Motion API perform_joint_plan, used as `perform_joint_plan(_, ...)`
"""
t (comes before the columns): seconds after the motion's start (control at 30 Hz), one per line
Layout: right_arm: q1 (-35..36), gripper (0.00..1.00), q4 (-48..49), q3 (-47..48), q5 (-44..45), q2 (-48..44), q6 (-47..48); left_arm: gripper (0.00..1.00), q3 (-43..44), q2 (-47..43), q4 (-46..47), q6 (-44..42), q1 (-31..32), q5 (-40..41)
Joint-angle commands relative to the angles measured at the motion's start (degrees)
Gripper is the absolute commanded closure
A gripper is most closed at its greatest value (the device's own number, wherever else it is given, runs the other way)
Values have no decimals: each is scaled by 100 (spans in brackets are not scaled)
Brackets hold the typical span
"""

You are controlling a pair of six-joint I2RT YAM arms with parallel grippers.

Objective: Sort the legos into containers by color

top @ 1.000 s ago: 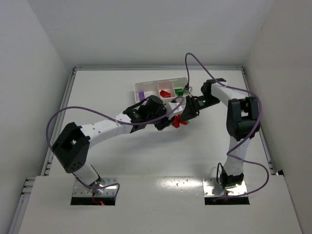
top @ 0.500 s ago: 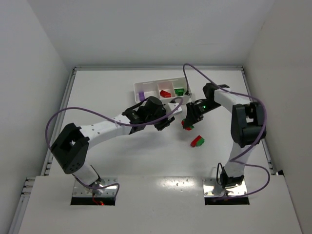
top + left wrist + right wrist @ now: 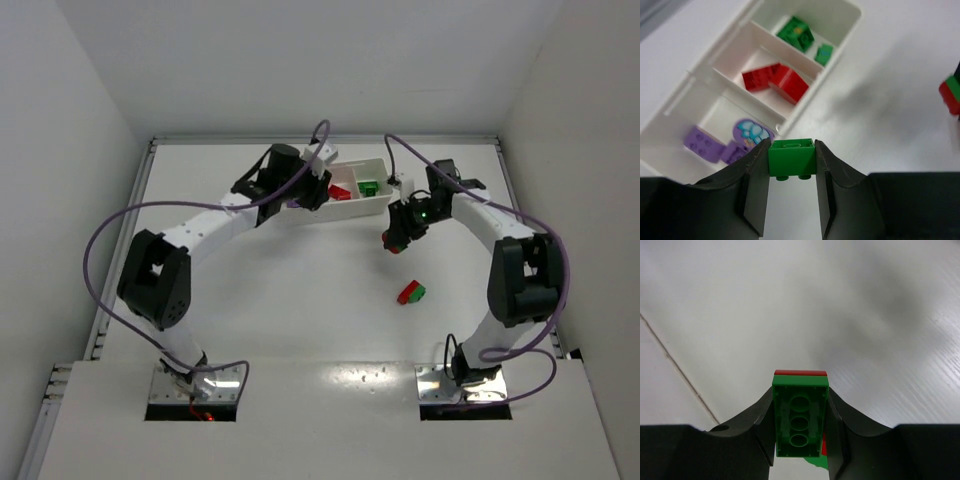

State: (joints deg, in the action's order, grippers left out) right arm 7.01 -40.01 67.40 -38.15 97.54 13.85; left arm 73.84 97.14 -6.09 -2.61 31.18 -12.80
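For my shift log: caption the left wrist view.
Left gripper holds a green brick by the white sorting tray.

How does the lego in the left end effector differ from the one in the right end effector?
The left end effector holds a single green brick; the right end effector holds a green-and-red stack. The green brick hangs at the white tray's edge; the green-and-red stack hangs over bare table, apart from the tray. Both are clamped in a shut end effector.
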Motion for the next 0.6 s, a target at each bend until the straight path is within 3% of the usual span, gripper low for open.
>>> perform_joint_plan(0.0,-24,94,301,-7,168,-261,-172,96,815,321,-7,480,-164,-320)
perform_joint_plan(0.2,-76,94,581,-288,439,-560,-426,96,1676,849,-7,682,-218,-680)
perform_joint_plan(0.57,-182,94,810,-798,677,-1044,-664,92,3986,2994,-243,1166,-51,-1383)
